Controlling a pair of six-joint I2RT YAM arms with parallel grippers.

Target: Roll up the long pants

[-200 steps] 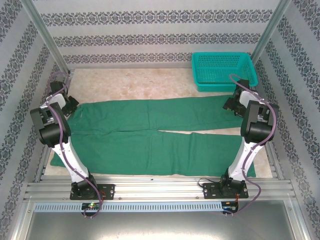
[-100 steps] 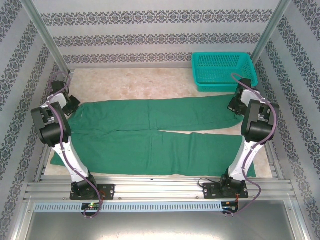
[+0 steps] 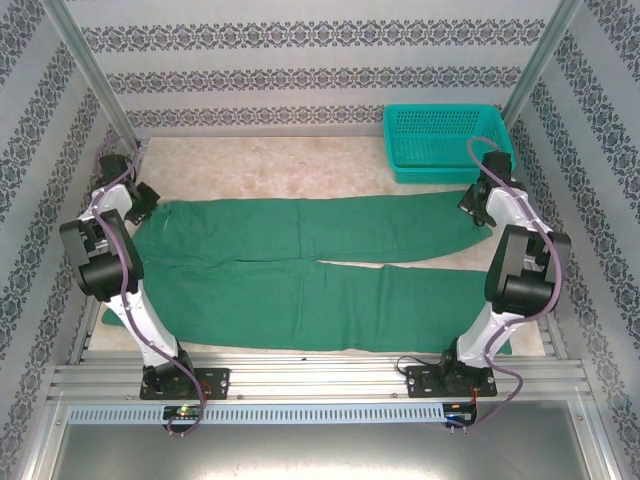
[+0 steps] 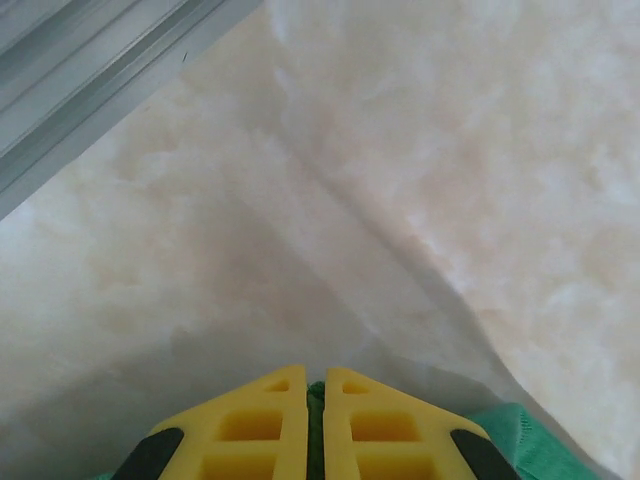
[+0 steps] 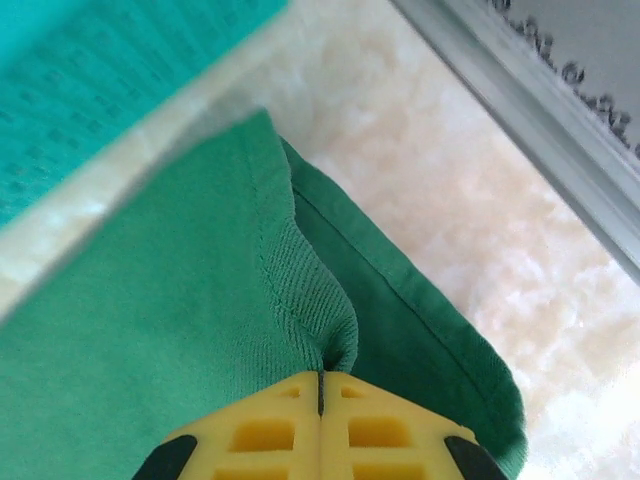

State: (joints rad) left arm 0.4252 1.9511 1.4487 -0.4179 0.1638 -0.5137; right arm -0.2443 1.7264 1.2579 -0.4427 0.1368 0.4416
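Top view, long pants (image 3: 300, 262): laid flat across the table (image 3: 300, 165), waist at 9 o'clock, 2 legs running toward 3 o'clock.
Top view, basket (image 3: 445, 140): set at 1 o'clock, just beyond the far leg's end.
Left wrist view, left gripper (image 4: 314, 385): clenched on a green edge of the long pants at 6 o'clock.
Right wrist view, right gripper (image 5: 320, 378): clenched on a puckered fold of the leg hem, basket blurred at 10 o'clock.
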